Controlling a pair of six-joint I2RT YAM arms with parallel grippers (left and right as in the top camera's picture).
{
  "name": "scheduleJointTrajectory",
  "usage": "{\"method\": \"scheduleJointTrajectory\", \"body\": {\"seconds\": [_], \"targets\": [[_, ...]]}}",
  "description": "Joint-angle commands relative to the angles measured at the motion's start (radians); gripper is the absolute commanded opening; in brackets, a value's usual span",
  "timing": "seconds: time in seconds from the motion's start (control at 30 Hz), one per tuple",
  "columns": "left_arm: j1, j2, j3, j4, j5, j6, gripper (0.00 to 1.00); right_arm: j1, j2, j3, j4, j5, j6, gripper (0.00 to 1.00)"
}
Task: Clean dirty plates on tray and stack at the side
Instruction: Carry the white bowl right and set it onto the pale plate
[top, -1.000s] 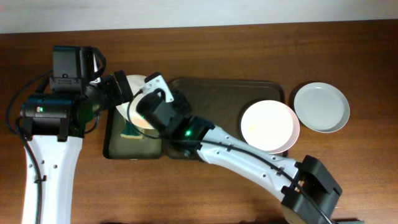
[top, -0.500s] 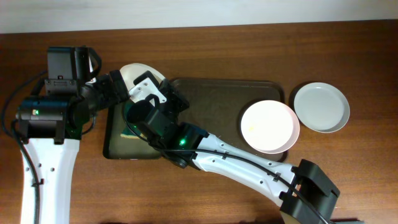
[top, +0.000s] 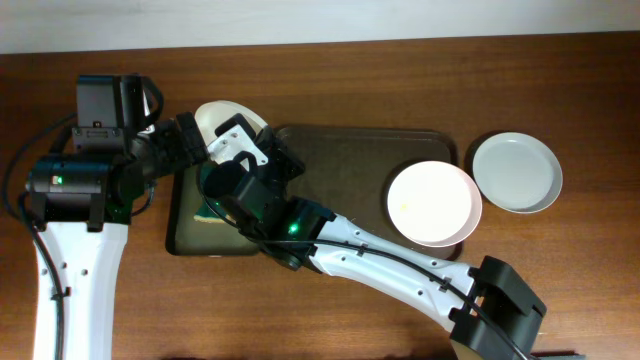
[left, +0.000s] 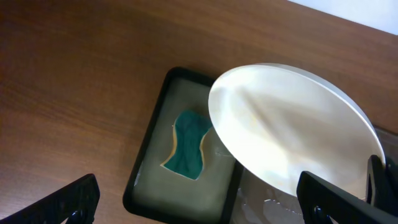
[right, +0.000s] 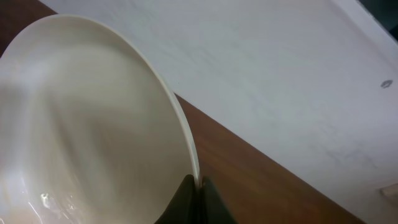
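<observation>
Right gripper pinched tight on plate rim, plate tilted over narrow tray far edge. Left gripper fingers wide apart, empty, above same tray. Step: lifting plate. Next probably: right carries plate over brown tray.

Two trays are lying side by side on the table: one brown tray and one narrow dark tray. Three white plates are showing: one plate at the brown tray's right end, one plate on the table just off that tray's right edge, and one plate tilting above the narrow dark tray's far right corner. One green sponge is lying in the narrow dark tray.
</observation>
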Motion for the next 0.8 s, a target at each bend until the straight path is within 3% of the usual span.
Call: {"method": "scheduleJointTrajectory", "body": {"seconds": [0.0,0.13,0.43,0.6,0.77], "targets": [[-0.009,0.001,0.006,-0.008,0.019,0.010,1.00,-0.001,-0.008,0.022,0.008,-0.008,0.109,0.04],[-0.009,0.001,0.006,-0.008,0.019,0.010,1.00,-0.039,-0.008,0.022,-0.061,-0.193,0.235,0.04],[-0.009,0.001,0.006,-0.008,0.019,0.010,1.00,-0.316,-0.010,0.022,-0.205,-1.035,0.583,0.04],[-0.009,0.001,0.006,-0.008,0.019,0.010,1.00,-0.612,-0.010,0.022,-0.282,-1.532,0.587,0.04],[-0.009,0.001,0.006,-0.008,0.019,0.010,1.00,-0.905,-0.010,0.022,-0.451,-1.668,0.576,0.04]]}}
